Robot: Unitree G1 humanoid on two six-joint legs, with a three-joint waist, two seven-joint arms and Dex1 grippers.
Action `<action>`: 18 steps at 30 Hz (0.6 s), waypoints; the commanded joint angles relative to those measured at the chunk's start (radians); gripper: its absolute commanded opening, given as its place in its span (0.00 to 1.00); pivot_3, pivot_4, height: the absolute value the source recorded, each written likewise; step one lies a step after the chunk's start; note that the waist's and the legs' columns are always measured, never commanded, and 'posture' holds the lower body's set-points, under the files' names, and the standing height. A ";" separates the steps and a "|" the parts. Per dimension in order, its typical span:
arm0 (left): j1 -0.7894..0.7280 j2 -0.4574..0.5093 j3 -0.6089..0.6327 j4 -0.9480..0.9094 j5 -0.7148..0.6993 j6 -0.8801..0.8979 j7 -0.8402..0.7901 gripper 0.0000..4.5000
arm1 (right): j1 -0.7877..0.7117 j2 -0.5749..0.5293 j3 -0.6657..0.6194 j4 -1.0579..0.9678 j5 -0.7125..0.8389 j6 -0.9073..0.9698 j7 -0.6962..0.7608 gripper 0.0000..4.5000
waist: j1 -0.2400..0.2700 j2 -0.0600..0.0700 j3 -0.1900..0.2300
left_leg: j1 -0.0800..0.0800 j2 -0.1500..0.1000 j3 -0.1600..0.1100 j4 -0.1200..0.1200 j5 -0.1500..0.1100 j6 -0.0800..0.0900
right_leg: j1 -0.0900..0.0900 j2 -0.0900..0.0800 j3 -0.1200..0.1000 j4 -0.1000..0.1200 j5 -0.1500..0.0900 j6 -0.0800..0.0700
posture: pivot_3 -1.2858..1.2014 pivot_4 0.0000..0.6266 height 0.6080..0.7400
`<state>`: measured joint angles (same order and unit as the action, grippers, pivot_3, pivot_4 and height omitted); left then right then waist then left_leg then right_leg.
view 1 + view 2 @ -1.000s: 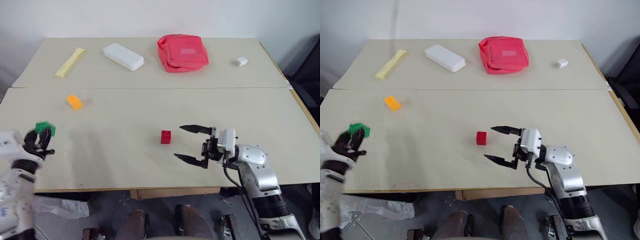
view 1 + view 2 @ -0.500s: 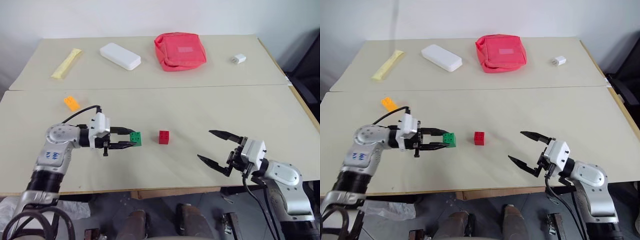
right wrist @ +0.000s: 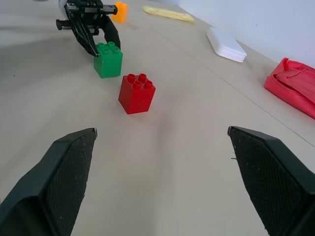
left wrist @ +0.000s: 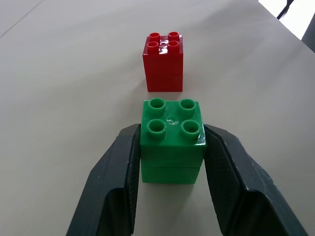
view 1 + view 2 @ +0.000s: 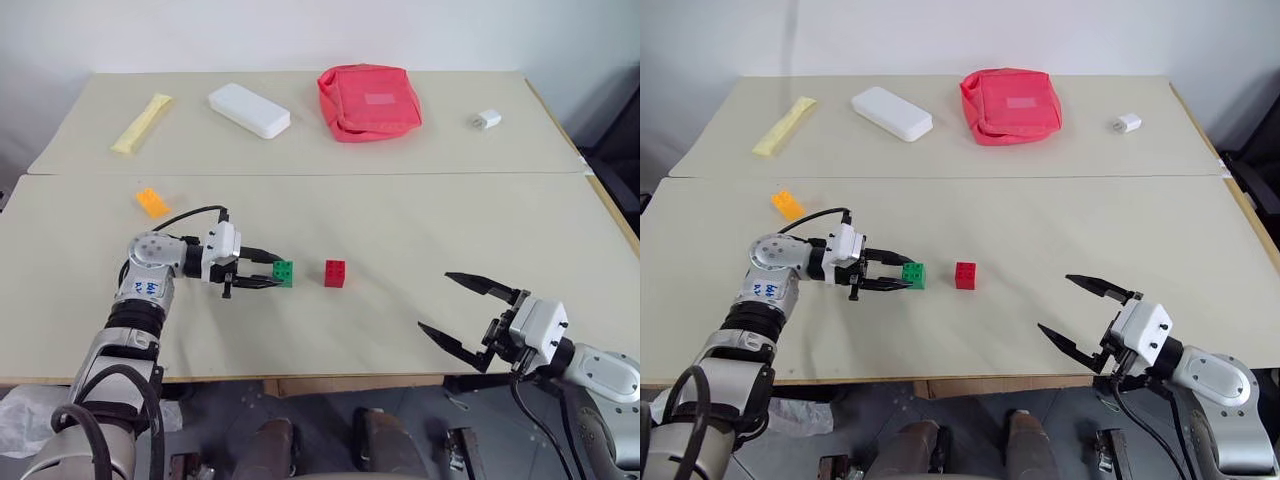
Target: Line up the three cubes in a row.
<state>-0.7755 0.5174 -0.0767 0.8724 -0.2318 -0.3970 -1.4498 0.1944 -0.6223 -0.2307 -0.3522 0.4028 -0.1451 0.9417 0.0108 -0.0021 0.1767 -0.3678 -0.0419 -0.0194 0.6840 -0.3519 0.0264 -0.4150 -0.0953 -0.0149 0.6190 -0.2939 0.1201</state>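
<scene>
Left wrist view: the left end effector (image 4: 172, 162) clamps the green studded plastic brick (image 4: 171, 140) just beside the red studded plastic brick (image 4: 164, 61), mid-worktop. Right end effector (image 5: 480, 315) gapes empty. Next: release, then fetch the orange studded brick (image 5: 152, 202) near the left edge.

Blue handwritten marks sit on the left arm's grey casing (image 5: 147, 288), too small to read; nothing else bears text
</scene>
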 commanded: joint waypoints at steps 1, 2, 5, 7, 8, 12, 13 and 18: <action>-0.005 0.002 0.015 0.020 0.016 -0.003 0.010 0.41 | -0.008 -0.007 -0.014 -0.019 0.013 0.000 -0.010 1.00 | 0.004 0.000 0.000 | 0.000 0.000 0.000 0.000 0.000 0.000 | 0.000 0.000 0.000 0.000 0.000 0.000 | 0.52 0.24 1.00; -0.001 0.007 0.016 0.018 0.018 -0.004 0.009 0.41 | -0.018 -0.011 -0.013 -0.011 0.013 0.001 -0.008 1.00 | 0.006 0.000 0.000 | 0.000 0.000 0.000 0.000 0.000 0.000 | 0.000 0.000 0.000 0.000 0.000 0.000 | 0.52 0.24 1.00; 0.022 0.027 0.035 -0.006 0.010 0.003 0.020 0.55 | -0.055 -0.015 0.006 0.014 0.016 0.002 0.011 1.00 | 0.008 0.000 0.000 | 0.000 0.000 0.000 0.000 0.000 0.000 | 0.000 0.000 0.000 0.000 0.000 0.000 | 0.52 0.24 1.00; 0.034 0.039 0.067 -0.025 -0.007 0.013 0.056 0.69 | -0.086 -0.013 0.025 0.032 0.018 0.004 0.025 1.00 | 0.005 0.000 0.000 | 0.000 0.001 0.000 0.000 0.000 0.000 | 0.000 0.000 0.000 0.000 0.000 0.000 | 0.52 0.24 1.00; 0.042 0.047 0.087 -0.038 -0.015 0.018 0.080 0.76 | -0.103 -0.011 0.035 0.043 0.019 0.006 0.030 1.00 | 0.005 0.000 0.000 | 0.000 0.001 0.000 0.000 0.000 0.000 | -0.001 0.000 0.000 0.000 0.000 0.000 | 0.52 0.24 1.00; 0.159 0.104 0.181 -0.207 -0.069 0.084 0.169 0.89 | -0.179 0.006 0.085 0.081 0.027 0.009 0.053 1.00 | -0.004 0.000 0.000 | -0.001 0.001 0.000 0.000 0.000 0.000 | -0.002 -0.001 0.001 0.001 0.000 0.000 | 0.52 0.24 1.00; 0.204 0.116 0.208 -0.269 -0.088 0.113 0.196 0.89 | -0.197 0.013 0.097 0.089 0.031 0.012 0.058 1.00 | -0.008 0.000 0.000 | -0.001 0.001 0.000 0.000 0.000 -0.001 | -0.002 -0.001 0.001 0.001 0.000 0.000 | 0.52 0.24 1.00; 0.562 0.130 0.407 -0.693 -0.195 0.345 0.448 0.99 | -0.320 0.106 0.155 0.171 0.061 -0.002 0.072 1.00 | -0.029 0.000 0.000 | -0.001 0.002 -0.001 -0.001 0.000 -0.001 | -0.002 -0.002 0.007 0.000 0.000 0.000 | 0.52 0.24 1.00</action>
<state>-0.2520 0.6480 0.2609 0.2988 -0.3860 -0.0983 -1.0899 -0.1094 -0.5267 -0.0807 -0.1857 0.4420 -0.1300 1.0040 -0.0181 -0.0021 0.1770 -0.3686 -0.0395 -0.0211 0.6830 -0.3521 0.0252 -0.4170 -0.0975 -0.0078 0.6198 -0.2943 0.1193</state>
